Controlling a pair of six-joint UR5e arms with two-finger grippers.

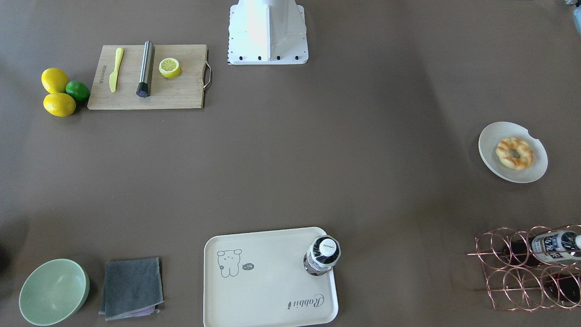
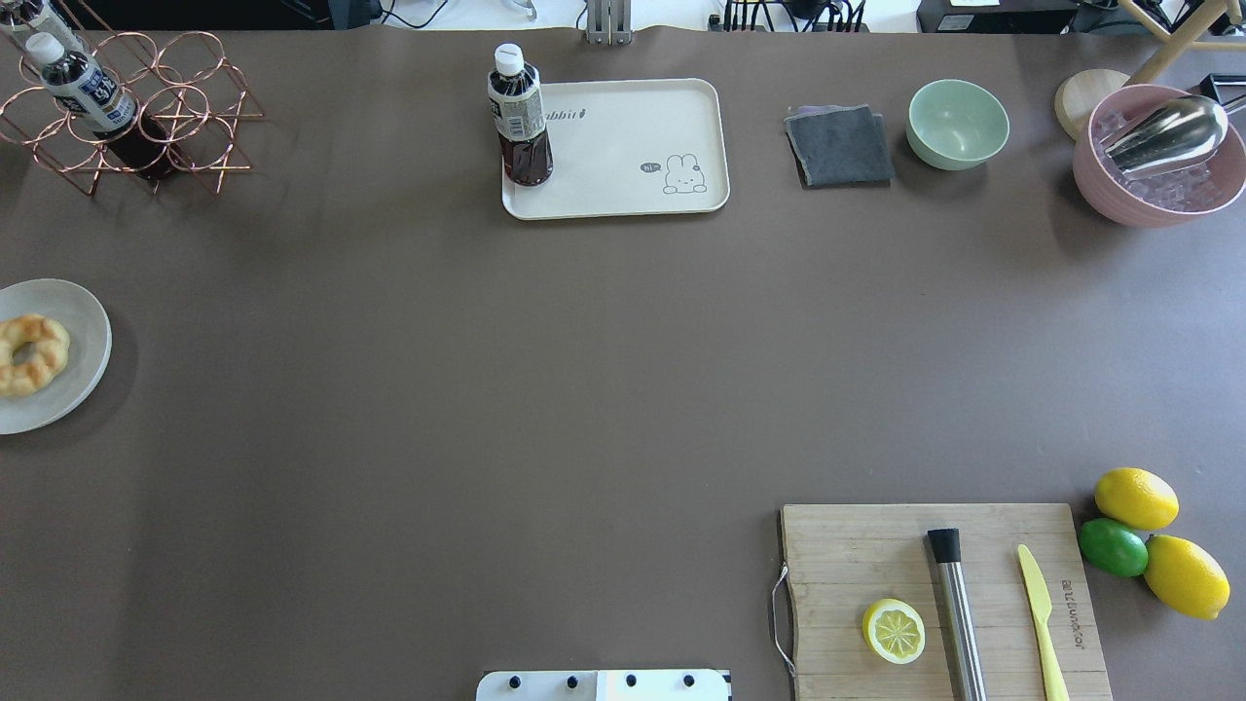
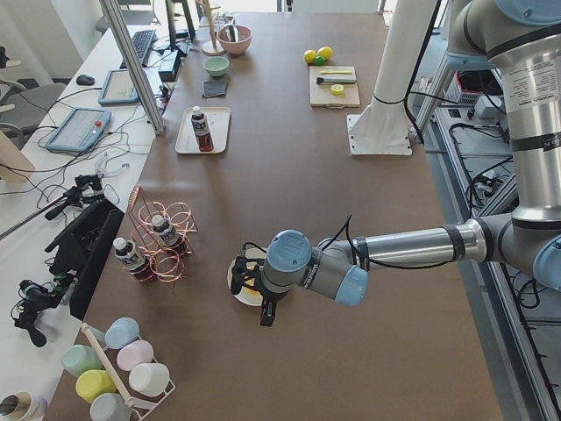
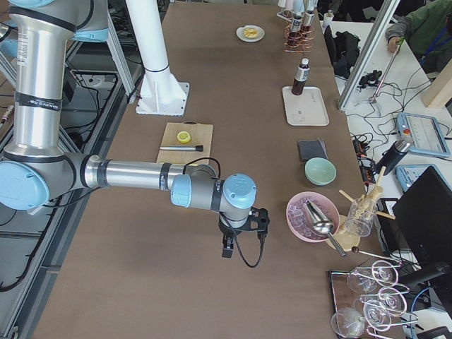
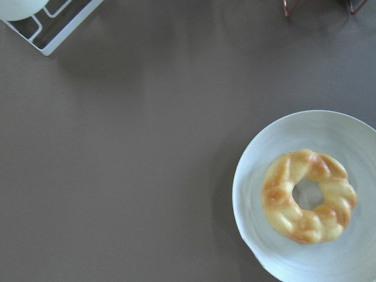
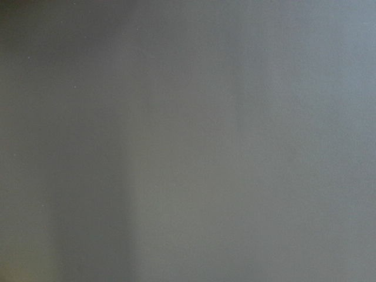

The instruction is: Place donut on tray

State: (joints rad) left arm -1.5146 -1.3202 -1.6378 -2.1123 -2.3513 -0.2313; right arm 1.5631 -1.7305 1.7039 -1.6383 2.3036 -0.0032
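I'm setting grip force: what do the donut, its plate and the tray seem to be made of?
The donut: possibly a foam or plastic replica, possibly real pastry; smooth, evenly glazed twists leave it open. The plate: matte off-white, likely ceramic or melamine; faint streaks, no glare. The tray: matte cream, likely plastic or bamboo fibre; thin raised rim, printed cartoon.

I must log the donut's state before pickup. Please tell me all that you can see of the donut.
The donut is a golden-brown and pale yellow ring with a twisted, ridged surface and a small centre hole. It looks whole and lies flat near the middle of a round off-white plate. Only the plate touches it.
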